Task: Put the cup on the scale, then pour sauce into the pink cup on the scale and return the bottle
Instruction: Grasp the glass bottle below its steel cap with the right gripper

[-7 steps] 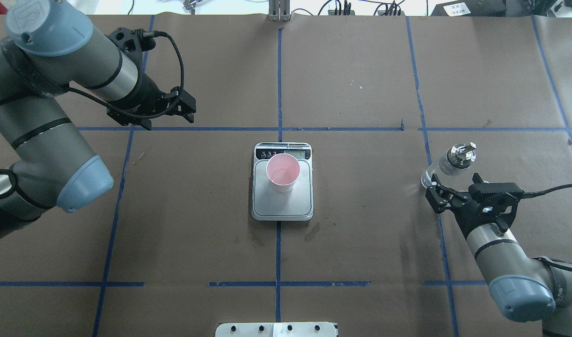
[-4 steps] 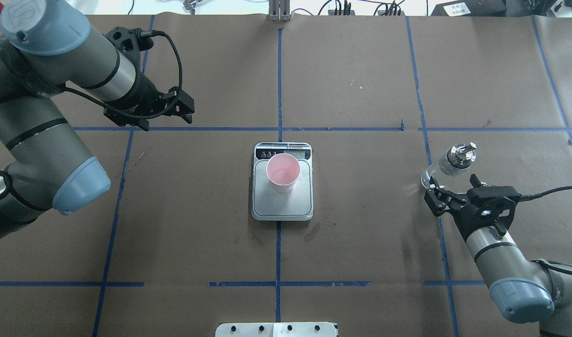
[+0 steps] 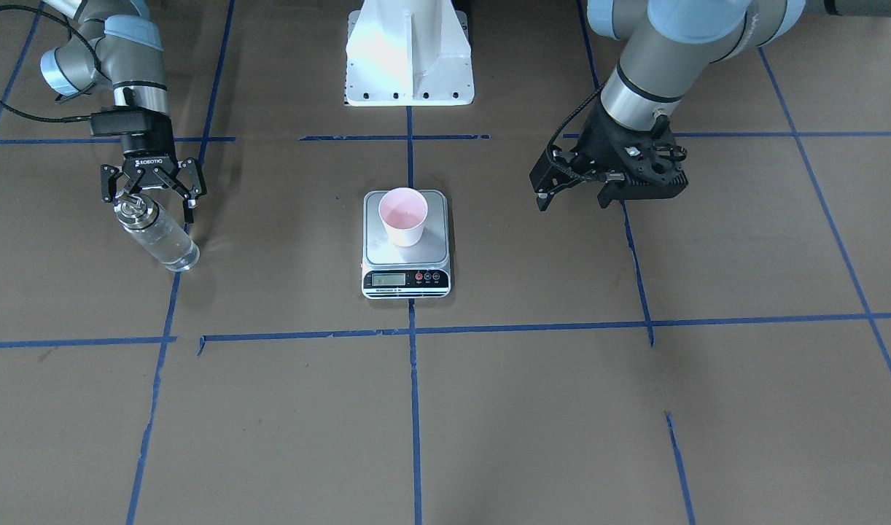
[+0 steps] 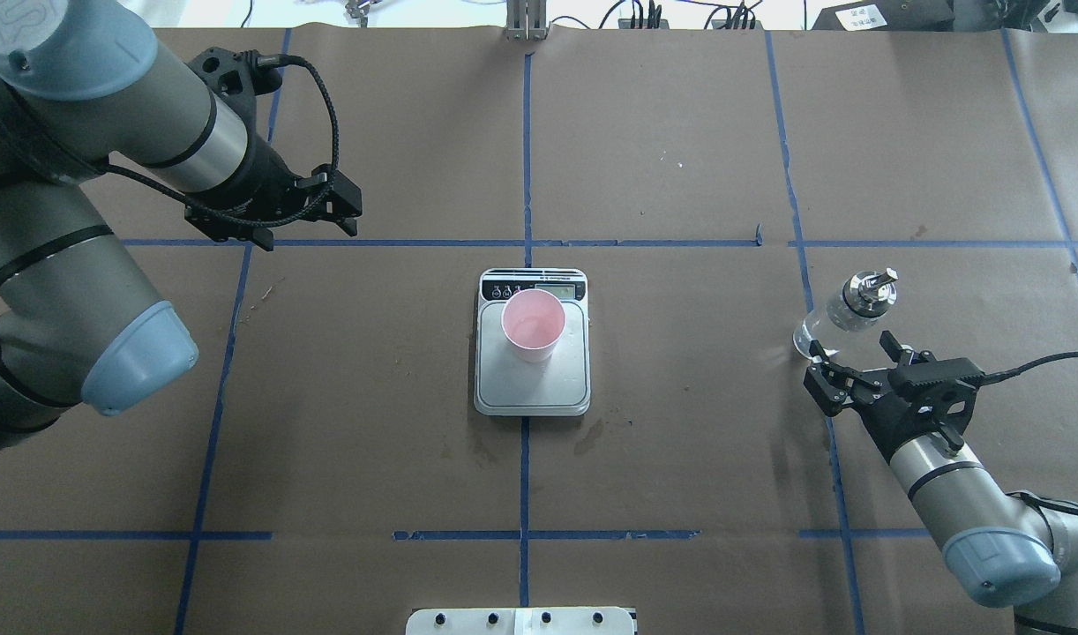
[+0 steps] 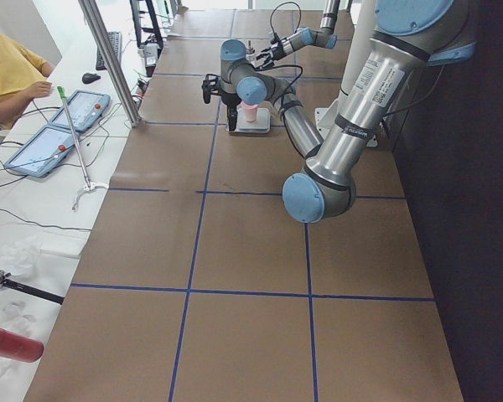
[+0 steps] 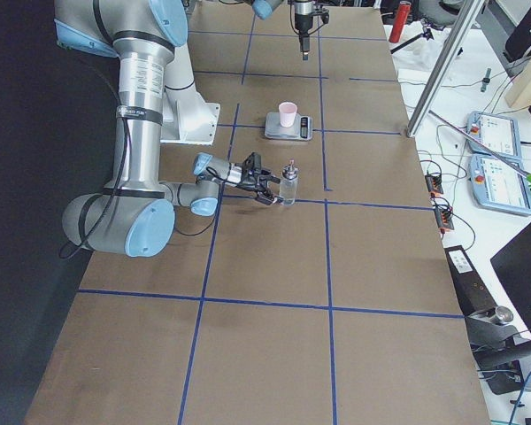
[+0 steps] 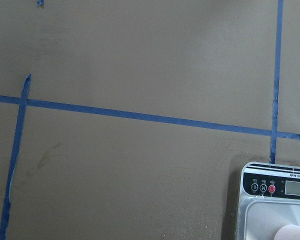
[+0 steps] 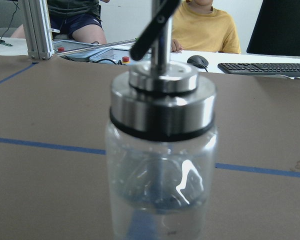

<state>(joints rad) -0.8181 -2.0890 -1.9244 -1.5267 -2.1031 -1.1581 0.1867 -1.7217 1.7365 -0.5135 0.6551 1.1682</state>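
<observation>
The pink cup [image 4: 533,324] stands upright on the scale [image 4: 557,381] at the table's middle, also in the front view, cup [image 3: 403,215] on scale [image 3: 405,281]. The clear glass bottle [image 4: 848,309] with a silver spout top stands on the table at the right, with clear sauce [image 8: 160,200] low inside. My right gripper [image 4: 852,354] is open just behind the bottle [image 3: 157,235], not touching it. My left gripper [image 4: 310,231] is open and empty, above the table far left of the scale. The left wrist view shows the scale's corner [image 7: 275,187].
Blue tape lines [image 4: 526,150] cross the brown paper table cover. A white robot base plate [image 3: 409,55] sits behind the scale. Operators, tablets and a keyboard [image 8: 262,68] are past the table's far edge. Dark stains [image 4: 592,434] mark the paper in front of the scale.
My right gripper has moved down a little at the bottle, leaving it standing. My left arm has risen a little.
</observation>
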